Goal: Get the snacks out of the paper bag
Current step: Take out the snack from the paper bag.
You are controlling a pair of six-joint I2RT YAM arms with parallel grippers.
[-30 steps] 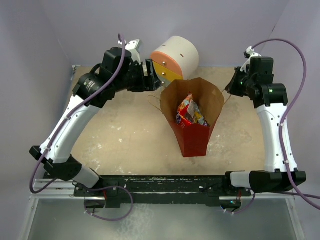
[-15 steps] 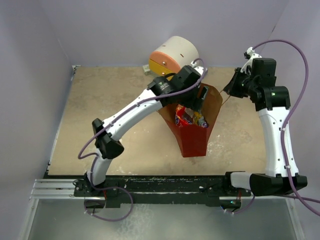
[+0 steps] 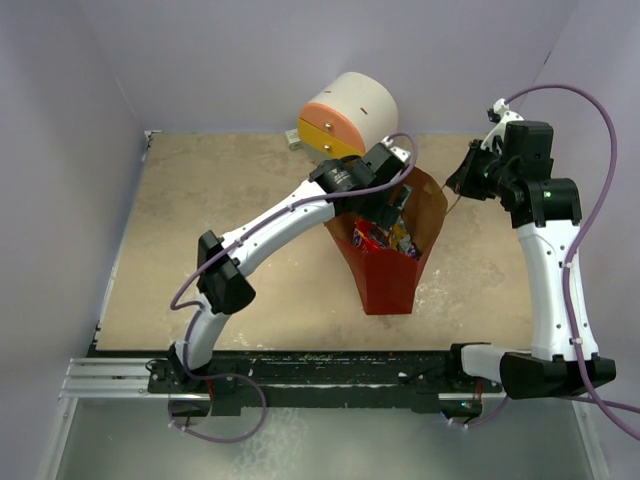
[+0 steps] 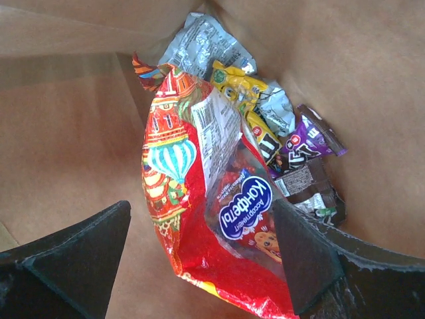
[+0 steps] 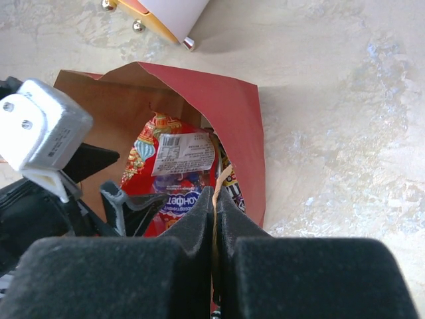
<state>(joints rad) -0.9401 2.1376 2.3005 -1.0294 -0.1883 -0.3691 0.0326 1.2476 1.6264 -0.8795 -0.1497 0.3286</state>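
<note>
The paper bag, red outside and brown inside, stands open at mid table. My left gripper is open inside its mouth; in the left wrist view its gripper straddles the large red packet of sweets without closing on it. Behind the packet lie a yellow candy packet, a purple one, a brown one and two silver foil packets. My right gripper is shut on the bag's thin string handle at the bag's right rim.
The round white cabinet with orange-yellow drawers stands just behind the bag, close to my left forearm. Its drawer knobs show in the right wrist view. Purple walls close in the table on three sides.
My left arm swung right from beside the cabinet to the bag and lowered its open gripper into the bag's mouth. My right gripper stayed in place, holding the handle.
</note>
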